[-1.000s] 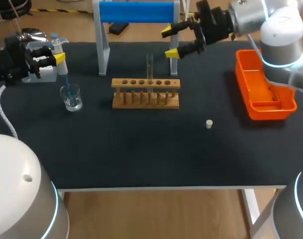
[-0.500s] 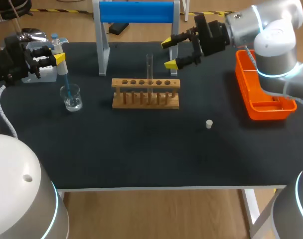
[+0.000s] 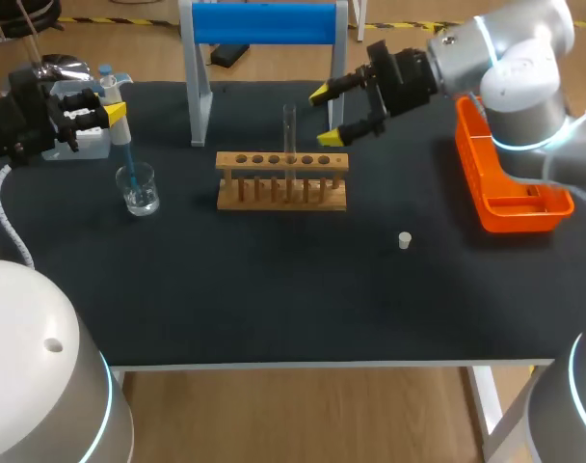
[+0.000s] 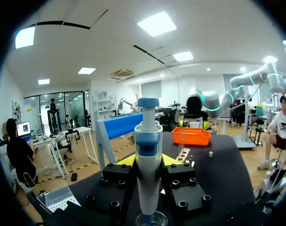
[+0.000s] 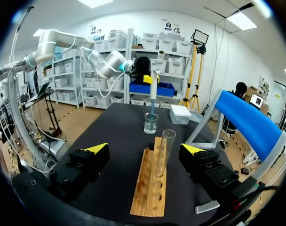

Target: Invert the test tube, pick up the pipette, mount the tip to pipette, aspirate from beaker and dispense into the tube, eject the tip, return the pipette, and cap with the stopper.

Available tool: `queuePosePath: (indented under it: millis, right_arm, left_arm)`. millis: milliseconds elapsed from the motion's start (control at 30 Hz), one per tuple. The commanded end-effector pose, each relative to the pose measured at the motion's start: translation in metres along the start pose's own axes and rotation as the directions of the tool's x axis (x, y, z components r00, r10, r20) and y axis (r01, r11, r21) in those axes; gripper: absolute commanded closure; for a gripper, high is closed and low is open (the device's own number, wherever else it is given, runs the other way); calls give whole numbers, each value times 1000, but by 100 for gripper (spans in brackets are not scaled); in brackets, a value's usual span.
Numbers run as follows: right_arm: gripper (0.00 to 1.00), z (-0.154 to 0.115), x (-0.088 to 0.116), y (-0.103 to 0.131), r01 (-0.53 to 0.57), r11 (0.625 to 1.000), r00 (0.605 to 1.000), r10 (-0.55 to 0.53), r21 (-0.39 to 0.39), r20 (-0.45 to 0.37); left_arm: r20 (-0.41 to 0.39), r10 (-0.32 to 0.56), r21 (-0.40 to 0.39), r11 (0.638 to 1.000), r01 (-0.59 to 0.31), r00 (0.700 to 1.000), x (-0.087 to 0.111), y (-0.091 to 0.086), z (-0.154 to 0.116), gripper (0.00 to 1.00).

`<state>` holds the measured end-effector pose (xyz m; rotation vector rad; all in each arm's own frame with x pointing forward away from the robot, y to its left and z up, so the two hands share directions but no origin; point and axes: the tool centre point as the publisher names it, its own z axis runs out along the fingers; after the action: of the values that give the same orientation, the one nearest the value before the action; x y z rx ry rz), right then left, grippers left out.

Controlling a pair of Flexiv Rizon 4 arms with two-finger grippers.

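Left hand: my left gripper (image 3: 110, 104) is clamped on the pipette (image 3: 108, 85), a finger on each side of its body; it holds the pipette upright over the beaker (image 3: 139, 188).
Right hand: my right gripper (image 3: 325, 118) is spread wide and holds nothing; it sits just beside the test tube (image 3: 289, 130), without touching it.
Task's things: the test tube stands mouth-up in the wooden rack (image 3: 281, 179); the blue tip (image 3: 127, 154) reaches down into the beaker; the stopper (image 3: 404, 240) lies apart on the table (image 3: 274, 289), between the rack and the orange tray (image 3: 510, 207).
Step in hand: aspirating from the beaker, as I judge it; dispensing, ejecting, returning and capping are left to do.
Doing it well: hold the pipette vertical and the tip under the liquid without pressing on the glass; lift straight out so the beaker is not dragged; bring the right fingers level around the tube before closing, so the rack does not shift.
Left wrist view only: the fingers' grip on the pipette (image 4: 147, 155) is plain, and the beaker's rim (image 4: 150, 219) lies directly under it; the liquid level I cannot tell.
Right wrist view only: the tube (image 5: 164, 153) stands ahead of the open right gripper (image 5: 144, 149), nearer one finger; the beaker (image 5: 151, 123) lines up beyond the rack (image 5: 150, 183).
Head and left wrist views only: the stopper and the tray.
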<state>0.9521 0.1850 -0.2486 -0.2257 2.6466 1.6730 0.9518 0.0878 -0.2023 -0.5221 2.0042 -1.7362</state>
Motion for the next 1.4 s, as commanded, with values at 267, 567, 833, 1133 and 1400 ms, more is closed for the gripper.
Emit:
queuePosePath:
  millis: [267, 567, 833, 1133, 1400]
  right_arm:
    - [0, 18, -4, -10, 22, 997, 1000, -21, 71, -14]
    - [0, 26, -9, -20, 32, 992, 999, -31, 118, -10]
    - [0, 35, -14, -29, 55, 985, 998, -58, 165, 15]
    - [0, 43, -22, -34, 60, 984, 998, -64, 168, 21]
    - [0, 50, -30, -32, 61, 985, 997, -67, 163, 31]
  left_arm:
    - [-2, 0, 0, 1000, 0, 1000, 0, 0, 0, 100]
    - [-2, 0, 0, 1000, 0, 1000, 0, 0, 0, 100]
    - [-2, 0, 0, 1000, 0, 1000, 0, 0, 0, 100]
    - [-2, 0, 0, 1000, 0, 1000, 0, 0, 0, 100]
    - [-2, 0, 0, 1000, 0, 1000, 0, 0, 0, 100]
